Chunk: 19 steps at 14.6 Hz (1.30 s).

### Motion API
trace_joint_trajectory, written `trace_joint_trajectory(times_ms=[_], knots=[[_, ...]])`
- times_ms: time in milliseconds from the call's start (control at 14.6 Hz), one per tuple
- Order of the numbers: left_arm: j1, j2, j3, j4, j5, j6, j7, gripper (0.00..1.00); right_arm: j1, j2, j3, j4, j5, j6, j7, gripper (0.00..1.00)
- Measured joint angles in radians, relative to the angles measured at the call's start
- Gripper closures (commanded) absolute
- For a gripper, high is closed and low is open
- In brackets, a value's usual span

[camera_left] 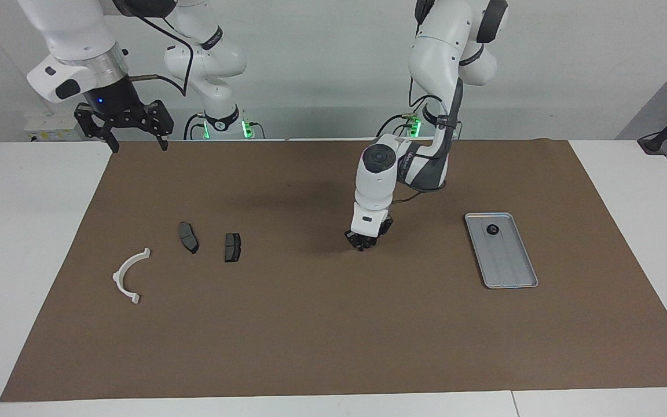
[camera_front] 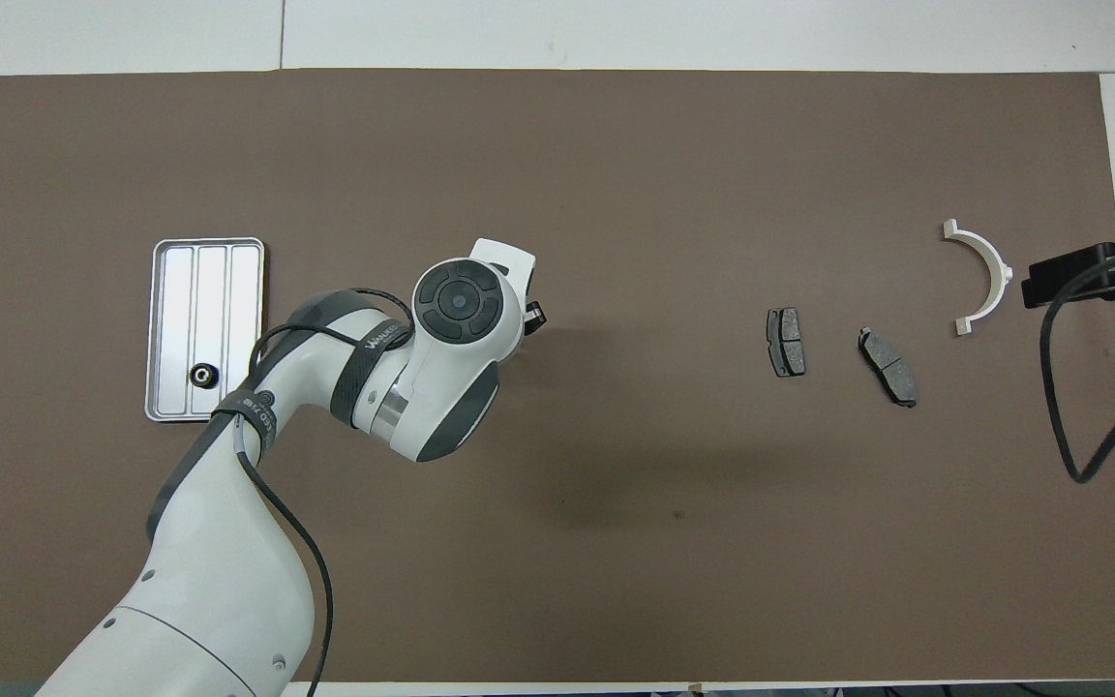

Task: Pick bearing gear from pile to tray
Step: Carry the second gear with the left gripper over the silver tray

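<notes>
My left gripper (camera_left: pixel 362 245) points down at the brown mat (camera_left: pixel 322 324), midway between the pile and the tray, with its fingertips a little apart. Whether a small part sits between them I cannot tell, and in the overhead view the wrist hides them. The silver ridged tray (camera_left: pixel 510 263) (camera_front: pixel 199 290) lies toward the left arm's end, with one small black ring, a bearing gear (camera_left: pixel 493 230) (camera_front: pixel 202 375), in the corner nearest the robots. The pile is a white half-ring bracket (camera_left: pixel 129 277) (camera_front: pixel 985 276) and two dark brake pads (camera_left: pixel 188 237) (camera_left: pixel 233 247). My right gripper (camera_left: pixel 139 145) waits open, raised over the mat's right edge.
The mat covers most of a white table (camera_left: pixel 26 231). The right arm's black cable (camera_front: pixel 1080 426) hangs over the mat's edge near the bracket. The pads also show from above (camera_front: pixel 785 342) (camera_front: pixel 888 366).
</notes>
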State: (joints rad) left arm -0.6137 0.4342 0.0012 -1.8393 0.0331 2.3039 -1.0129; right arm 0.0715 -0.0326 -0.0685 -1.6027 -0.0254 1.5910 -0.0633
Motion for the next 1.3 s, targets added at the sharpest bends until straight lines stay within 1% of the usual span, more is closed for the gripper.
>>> trace_joint_trajectory(times_ms=[205,342,410,547,615,752,888,957,1298], knots=[[0.005,-0.007,0.003,0.004,0.001,-0.053,0.002,0.83,-0.001,-0.017,-0.001,0.004,0.0,-0.01,-0.001,0.0],[0.034,-0.037,0.011,0.005,0.003,-0.105,0.046,0.83,-0.002,-0.024,0.003,0.023,0.007,-0.057,-0.001,0.0],[0.069,-0.068,0.014,0.003,0.005,-0.144,0.103,0.83,-0.006,-0.024,0.008,0.032,0.009,-0.069,-0.001,0.0],[0.184,-0.153,0.018,-0.019,0.009,-0.212,0.296,0.83,-0.013,-0.025,0.011,0.036,0.01,-0.073,-0.001,0.0],[0.258,-0.191,0.019,-0.043,0.009,-0.22,0.411,0.83,-0.014,-0.025,0.011,0.036,0.011,-0.073,-0.001,0.0],[0.383,-0.225,0.021,-0.089,0.009,-0.185,0.596,0.83,-0.014,-0.025,0.013,0.036,0.011,-0.073,-0.001,0.0],[0.467,-0.224,0.02,-0.124,0.008,-0.119,0.731,0.83,-0.014,-0.025,0.014,0.036,0.012,-0.073,-0.001,0.0],[0.49,-0.219,0.02,-0.135,0.008,-0.092,0.771,0.83,-0.014,-0.025,0.015,0.036,0.012,-0.073,-0.001,0.0],[0.545,-0.151,0.017,-0.148,0.008,0.021,0.862,0.83,-0.014,-0.025,0.016,0.036,0.012,-0.073,-0.001,0.0]])
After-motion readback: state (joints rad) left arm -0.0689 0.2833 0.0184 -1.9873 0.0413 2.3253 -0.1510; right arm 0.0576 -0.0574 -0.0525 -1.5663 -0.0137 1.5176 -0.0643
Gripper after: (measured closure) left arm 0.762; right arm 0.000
